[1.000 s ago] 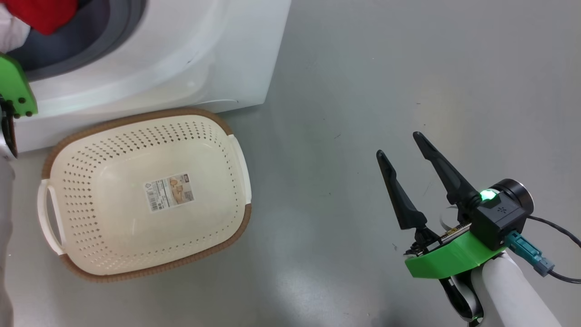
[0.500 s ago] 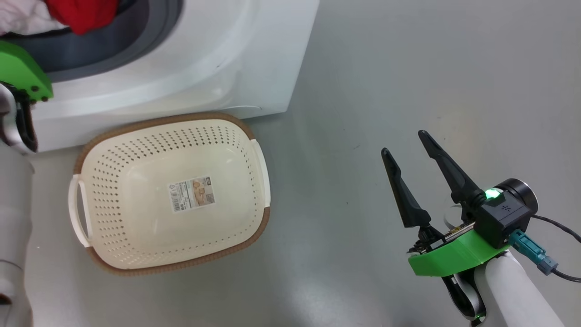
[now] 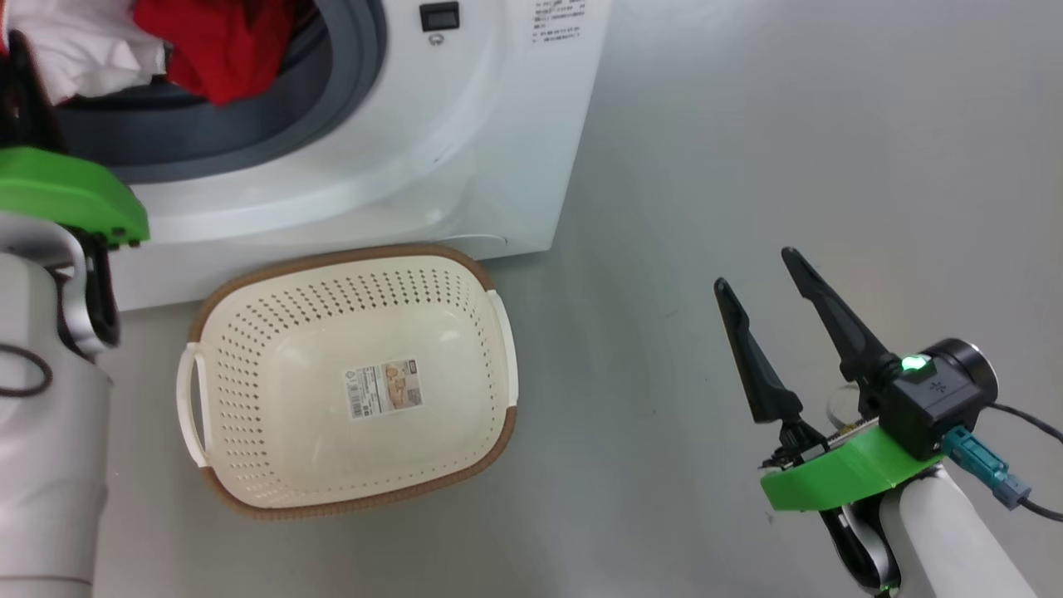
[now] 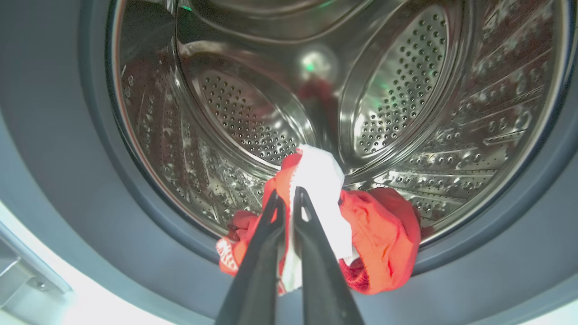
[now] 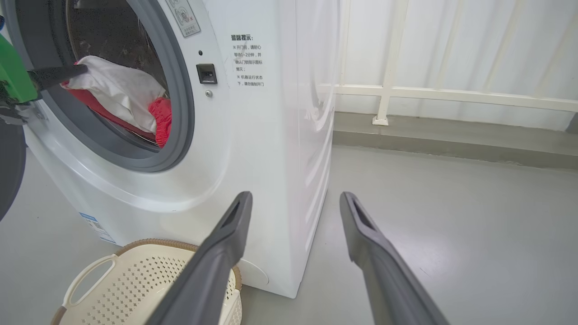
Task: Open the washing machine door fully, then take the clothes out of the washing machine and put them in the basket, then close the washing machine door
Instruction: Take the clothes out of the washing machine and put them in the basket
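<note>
Upper left, left gripper (image 4: 287,193) pinches red-and-white clothes (image 4: 384,225) at the washing machine (image 4: 244,117) mouth; lower right, right gripper (image 3: 755,267) gapes empty.

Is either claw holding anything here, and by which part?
The left claw is shut on the clothes, pinching the white lining at the bundle's top. The right claw is open, empty.

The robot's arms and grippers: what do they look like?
The right gripper and left gripper each have two long, tapering dark fingers. Behind them sits a bright green bracket on a pale rounded forearm. The right wrist also carries a black camera box with a green light, a teal plug and a black cable.
</note>
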Motion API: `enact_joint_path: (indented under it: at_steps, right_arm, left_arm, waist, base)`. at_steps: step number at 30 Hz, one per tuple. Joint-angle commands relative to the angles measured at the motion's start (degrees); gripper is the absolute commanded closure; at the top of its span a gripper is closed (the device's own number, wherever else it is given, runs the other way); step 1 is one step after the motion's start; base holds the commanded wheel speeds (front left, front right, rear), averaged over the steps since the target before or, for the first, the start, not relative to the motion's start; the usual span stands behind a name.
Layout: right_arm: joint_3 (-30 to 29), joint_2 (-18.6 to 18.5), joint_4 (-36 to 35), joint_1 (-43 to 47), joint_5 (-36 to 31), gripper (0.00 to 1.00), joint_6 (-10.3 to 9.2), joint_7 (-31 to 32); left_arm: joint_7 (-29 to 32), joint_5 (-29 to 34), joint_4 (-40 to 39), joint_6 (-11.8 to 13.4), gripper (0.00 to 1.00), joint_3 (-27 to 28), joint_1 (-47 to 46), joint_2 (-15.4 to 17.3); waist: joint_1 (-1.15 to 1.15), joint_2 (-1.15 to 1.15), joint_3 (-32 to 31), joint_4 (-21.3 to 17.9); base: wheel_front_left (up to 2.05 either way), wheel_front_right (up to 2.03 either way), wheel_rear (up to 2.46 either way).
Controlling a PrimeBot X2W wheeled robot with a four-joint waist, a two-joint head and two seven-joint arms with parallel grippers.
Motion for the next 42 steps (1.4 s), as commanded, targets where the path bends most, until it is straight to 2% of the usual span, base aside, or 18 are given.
enact_joint_path:
  at_steps: [1, 23, 36, 42]
  right_arm:
    - [0.84, -0.28, -1.11, 1.92, 0.29, 0.0, 0.35, -0.37]
    - [1.19, 0.64, 0.26, 6.13, 1.02, 0.0, 0.35, -0.37]
    - [1.55, 0.67, 0.76, 8.17, 1.49, 0.0, 0.35, -0.37]
    - [1.84, 0.69, 0.6, 8.6, 1.62, 0.0, 0.35, -0.37]
  left_arm:
    - [-0.68, 0.77, -3.74, -0.01, 1.0, 1.9, 2.07, 1.96]
    - [-0.4, 4.54, -27.49, 1.26, 1.0, 3.52, 23.39, 0.01]
    - [6.43, 4.76, -46.5, 3.36, 1.0, 2.55, 35.19, 0.46]
    - [9.26, 3.6, -49.71, 3.57, 1.0, 1.8, 39.15, -0.25]
  waist:
    - [0.0, 0.0, -1.77, 0.79]
    - [0.0, 0.0, -12.7, 1.4]
    - [0.0, 0.0, -17.61, 1.06]
    - [0.0, 0.0, -17.61, 1.04]
  base:
    - [0.0, 0.0, 0.0]
    - [0.0, 0.0, 0.0]
    - [0.0, 0.0, 0.0]
    - [0.0, 0.0, 0.0]
